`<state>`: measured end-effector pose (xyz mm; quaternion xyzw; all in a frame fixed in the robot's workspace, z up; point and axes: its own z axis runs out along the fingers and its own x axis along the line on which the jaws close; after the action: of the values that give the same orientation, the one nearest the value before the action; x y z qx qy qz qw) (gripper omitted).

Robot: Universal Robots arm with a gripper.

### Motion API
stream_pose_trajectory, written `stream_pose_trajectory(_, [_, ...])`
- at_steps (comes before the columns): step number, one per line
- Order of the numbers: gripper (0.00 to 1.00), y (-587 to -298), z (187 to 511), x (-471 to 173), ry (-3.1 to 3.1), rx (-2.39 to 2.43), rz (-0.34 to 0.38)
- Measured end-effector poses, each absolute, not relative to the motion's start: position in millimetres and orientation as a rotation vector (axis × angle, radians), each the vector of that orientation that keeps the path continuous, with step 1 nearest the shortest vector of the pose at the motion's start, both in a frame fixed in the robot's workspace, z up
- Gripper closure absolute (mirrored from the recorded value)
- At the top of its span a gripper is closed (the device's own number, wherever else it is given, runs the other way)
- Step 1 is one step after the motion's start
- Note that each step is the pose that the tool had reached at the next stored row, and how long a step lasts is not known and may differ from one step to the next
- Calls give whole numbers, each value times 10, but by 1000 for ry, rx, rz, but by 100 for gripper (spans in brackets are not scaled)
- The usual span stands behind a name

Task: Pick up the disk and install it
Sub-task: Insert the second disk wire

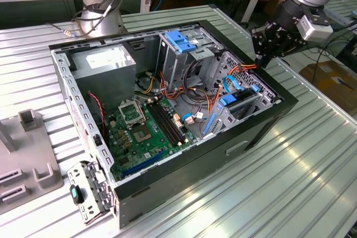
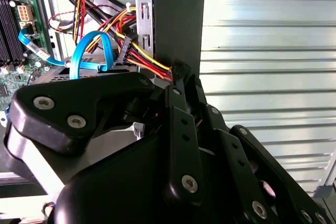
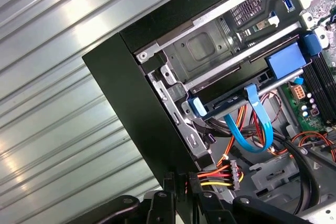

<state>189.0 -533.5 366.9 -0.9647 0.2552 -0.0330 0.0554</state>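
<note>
Disk looks like it's already sitting in its bay at the front corner of the open computer case, blue carrier rail facing inward and a thin blue data cable looping up off it; in the first wrist view you can see the same slab slotted into the metal cage with that cable curling below. Gripper hovers just outside the case wall, near that corner, on the exterior view's right. Its black fingers in the second wrist view seem drawn together around the tip of a red-yellow-black power connector right at the case edge, though honestly I can't tell for sure whether they're pinching it or just parked beside it. My guess is the arm hangs there because the drive needs its power lead, and that bundle comes out right by the wall. Motherboard and tall drive cage sit untouched, well apart from the gripper.
</note>
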Motion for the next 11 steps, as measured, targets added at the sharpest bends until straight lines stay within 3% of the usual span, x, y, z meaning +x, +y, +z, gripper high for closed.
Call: stream_pose_trajectory(11, [76, -5315, 3668, 1896, 775, -2930, -101])
